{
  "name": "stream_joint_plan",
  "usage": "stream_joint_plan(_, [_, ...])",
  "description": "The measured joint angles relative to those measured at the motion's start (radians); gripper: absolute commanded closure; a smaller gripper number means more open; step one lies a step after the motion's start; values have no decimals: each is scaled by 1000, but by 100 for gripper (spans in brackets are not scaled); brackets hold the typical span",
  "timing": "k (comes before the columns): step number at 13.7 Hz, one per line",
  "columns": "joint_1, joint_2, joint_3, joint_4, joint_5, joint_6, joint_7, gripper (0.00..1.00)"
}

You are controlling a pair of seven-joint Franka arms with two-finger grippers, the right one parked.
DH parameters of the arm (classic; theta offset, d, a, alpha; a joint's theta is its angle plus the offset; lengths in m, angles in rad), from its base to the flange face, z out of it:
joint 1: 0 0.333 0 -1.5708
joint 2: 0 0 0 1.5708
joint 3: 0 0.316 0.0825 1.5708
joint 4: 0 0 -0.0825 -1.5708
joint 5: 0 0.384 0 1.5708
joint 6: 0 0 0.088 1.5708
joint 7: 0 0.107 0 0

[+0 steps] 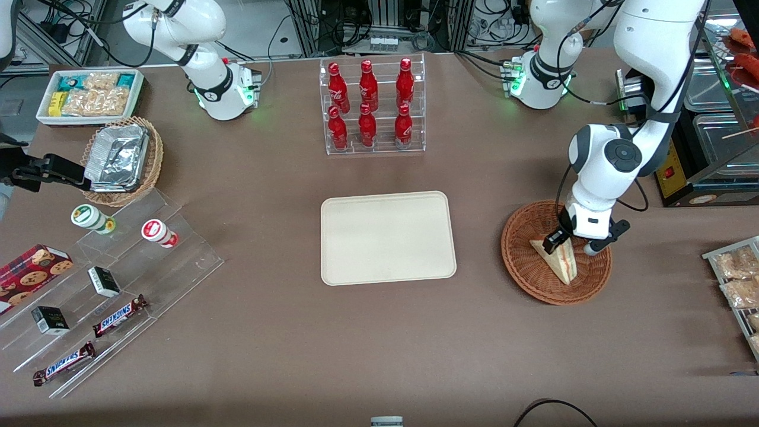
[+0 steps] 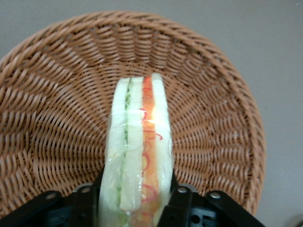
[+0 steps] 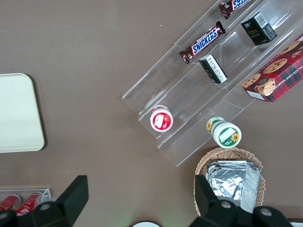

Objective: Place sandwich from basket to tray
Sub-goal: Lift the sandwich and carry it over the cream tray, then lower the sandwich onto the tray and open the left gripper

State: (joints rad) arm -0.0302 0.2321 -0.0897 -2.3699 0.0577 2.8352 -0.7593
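Left wrist view shows the gripper (image 2: 135, 201) clamped across the sandwich (image 2: 137, 156) in the basket (image 2: 213, 118); soft, light, slippery-wrapped, so hold gently.

The working arm is built of glossy white rounded shells with a dark grey round cap on its joint and a grey band beside it. Black cables run along its links. Its base glows green near the far edge. The gripper (image 1: 572, 242) has a white block body and black fingers (image 2: 90, 201) with small round screw heads; what may be a camera mount juts from its side.
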Motion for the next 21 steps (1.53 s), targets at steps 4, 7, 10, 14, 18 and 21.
stream_joint_plan(4, [-4, -119, -11, 94, 0, -263, 1, 100])
stream_joint_plan(7, [-37, -185, -68, 326, 0, -666, -2, 100])
stream_joint_plan(10, [-127, -157, -129, 531, -1, -875, -44, 100])
stream_joint_plan(14, [-338, -24, -150, 631, 17, -886, -161, 100])
stream_joint_plan(18, [-490, 171, -150, 742, 81, -880, -222, 100])
stream_joint_plan(21, [-543, 304, -150, 846, 110, -879, -225, 100])
